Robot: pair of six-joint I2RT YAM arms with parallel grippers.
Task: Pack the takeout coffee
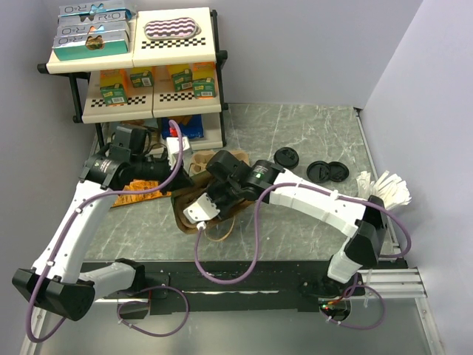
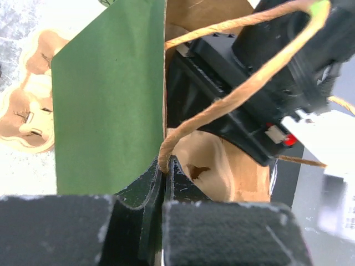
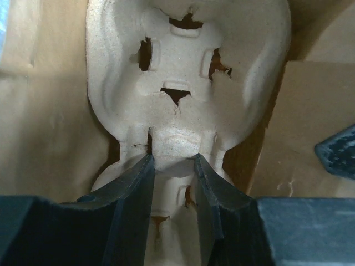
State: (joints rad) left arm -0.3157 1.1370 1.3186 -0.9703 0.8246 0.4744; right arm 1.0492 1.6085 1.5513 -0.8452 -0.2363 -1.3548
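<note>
Right pincer fills the bottom of its own wrist view, fingers clamped on the centre rib of the pale moulded-pulp cup carrier. That carrier sits down inside the paper bag, green outside, kraft-brown inside, with twine handles. Left pincer is pinched tight on the bag's rim right by a handle root, propping the mouth open.

My read is that the step in hand is seating the carrier flat on the bag floor. I'd keep it level and clear of the walls, and let the left side hold the rim steady so the mouth doesn't fold onto the right wrist.

As for the takeout coffee, I honestly can't find the small green cup in any view. The carrier pockets on show are empty and neither pincer has it. From above, the arms cover the middle of the grey marbled table — it might be hiding under there.
</note>
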